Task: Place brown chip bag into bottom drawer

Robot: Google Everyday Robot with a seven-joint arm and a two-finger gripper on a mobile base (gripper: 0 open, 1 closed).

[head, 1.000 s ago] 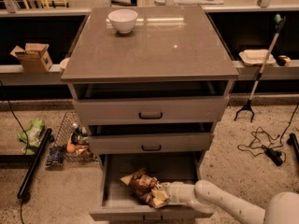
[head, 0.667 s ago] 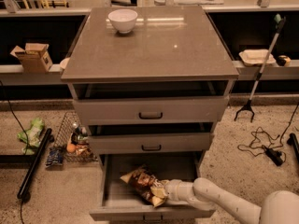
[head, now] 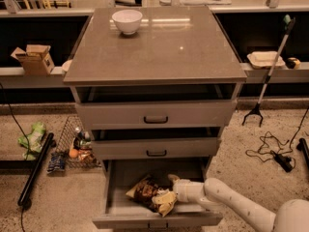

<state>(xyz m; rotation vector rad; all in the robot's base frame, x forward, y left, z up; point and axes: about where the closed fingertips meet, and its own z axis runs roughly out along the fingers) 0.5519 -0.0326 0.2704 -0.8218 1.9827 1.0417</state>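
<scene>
The brown chip bag (head: 147, 192) lies on the floor of the bottom drawer (head: 145, 221), which stands open, near its front middle. My gripper (head: 170, 195) is down inside that drawer at the bag's right end, touching it; it is open, not clamping the bag. The two upper drawers (head: 155, 115) sit further in. A white bowl (head: 127, 21) stands on the cabinet top (head: 169, 50), back left.

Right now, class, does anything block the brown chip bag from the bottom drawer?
Nothing visible: the glossy dark-brown chip bag already lies inside the open grey bottom drawer, with the white pincer against it.
</scene>
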